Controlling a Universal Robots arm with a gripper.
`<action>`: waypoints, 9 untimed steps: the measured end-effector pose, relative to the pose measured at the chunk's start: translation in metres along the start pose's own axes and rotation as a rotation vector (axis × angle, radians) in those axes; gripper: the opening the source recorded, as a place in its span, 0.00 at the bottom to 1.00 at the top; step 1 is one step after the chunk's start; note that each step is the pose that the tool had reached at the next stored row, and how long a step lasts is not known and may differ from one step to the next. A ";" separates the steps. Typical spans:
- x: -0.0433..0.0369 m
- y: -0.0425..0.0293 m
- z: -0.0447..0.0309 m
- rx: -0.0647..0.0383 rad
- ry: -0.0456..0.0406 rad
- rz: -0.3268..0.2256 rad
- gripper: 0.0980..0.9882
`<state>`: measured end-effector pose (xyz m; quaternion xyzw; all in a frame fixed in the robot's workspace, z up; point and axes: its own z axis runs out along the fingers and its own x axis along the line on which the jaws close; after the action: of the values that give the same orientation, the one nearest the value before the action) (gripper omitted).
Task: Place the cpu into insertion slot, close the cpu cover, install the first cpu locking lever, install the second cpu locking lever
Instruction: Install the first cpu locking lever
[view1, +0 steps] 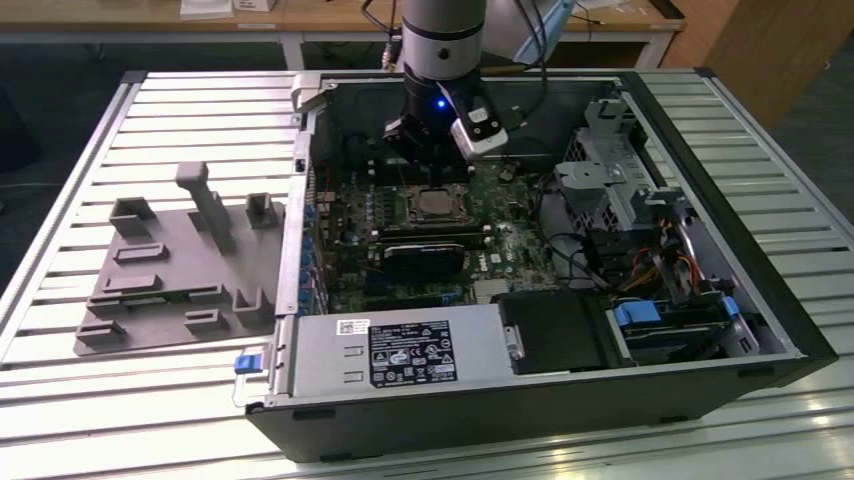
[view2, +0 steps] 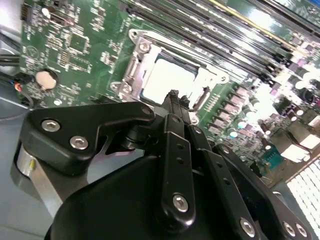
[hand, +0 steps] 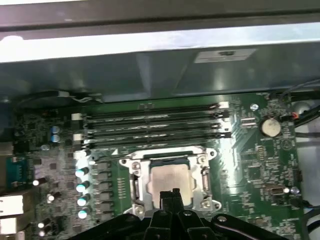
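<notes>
Cpu (hand: 170, 177) is a small flat square with a pale shiny top. It lies flat in the insertion slot (hand: 165, 161), with the thin silver cpu cover (hand: 202, 177) around it. A ribbed metal bench (view1: 160, 120) carries the big black computer case (view1: 781, 310) and a grey holder (view1: 167, 285). Inside lies the green board (hand: 250, 165). The gripper (hand: 170, 196) hangs just over the cpu's edge, fingers (hand: 165, 199) pressed narrow, holding nothing.

A grey moulded tray (view1: 160, 290) lies beside the open computer case (view1: 534, 415).
</notes>
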<state>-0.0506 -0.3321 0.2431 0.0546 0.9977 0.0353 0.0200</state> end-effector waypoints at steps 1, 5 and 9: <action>0.0029 -0.0003 -0.0001 0.000 -0.0004 0.000 0.01; 0.0141 -0.0015 -0.0006 0.000 -0.0018 0.000 0.01; 0.0252 -0.0027 -0.0011 0.000 -0.0039 0.000 0.01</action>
<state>-0.0760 -0.3321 0.2431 0.0545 0.9976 0.0354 0.0220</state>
